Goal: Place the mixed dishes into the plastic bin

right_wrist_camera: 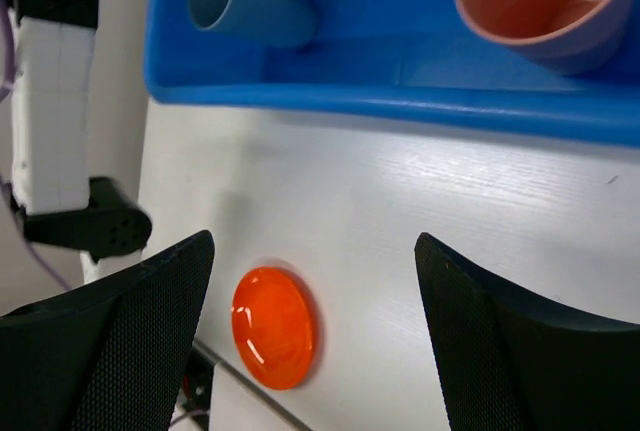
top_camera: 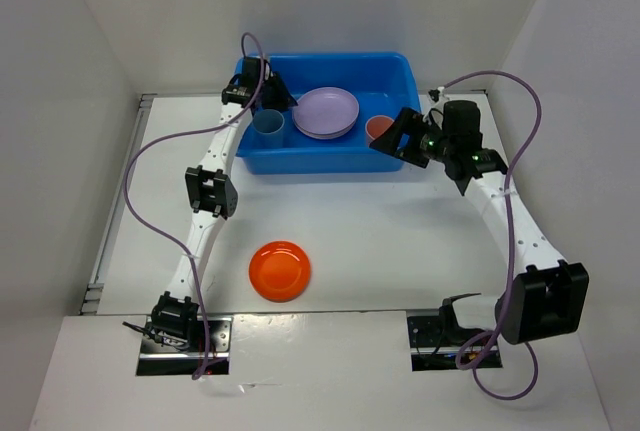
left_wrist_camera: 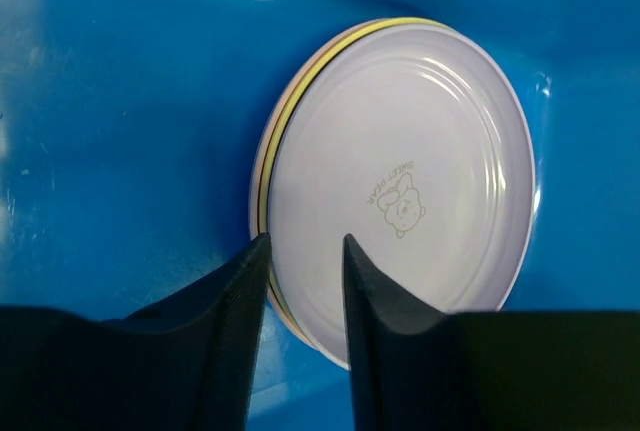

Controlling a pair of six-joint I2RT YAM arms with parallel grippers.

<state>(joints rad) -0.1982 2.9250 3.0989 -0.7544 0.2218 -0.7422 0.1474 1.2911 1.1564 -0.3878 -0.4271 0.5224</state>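
White surface (top_camera: 400, 221): orange plate (top_camera: 280, 271) | blue bin (top_camera: 320, 161): lavender plate (top_camera: 326, 111) | left end effector (left_wrist_camera: 305, 246) parted, empty | right end effector (right_wrist_camera: 312, 241) released, empty

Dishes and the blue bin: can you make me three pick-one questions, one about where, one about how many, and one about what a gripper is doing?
1. Where is the orange plate, compared with the blue bin?
A) inside it
B) on the table in front of it
C) balanced on its rim

2. How many cups are in the blue bin?
A) one
B) two
C) four

3. The right gripper is:
A) open and empty
B) shut on a cup
C) holding a plate

Answers:
1 B, it lies flat on the table outside the bin.
2 B, a light-blue cup and a salmon-pink cup.
3 A, its fingers are spread wide with nothing between them.
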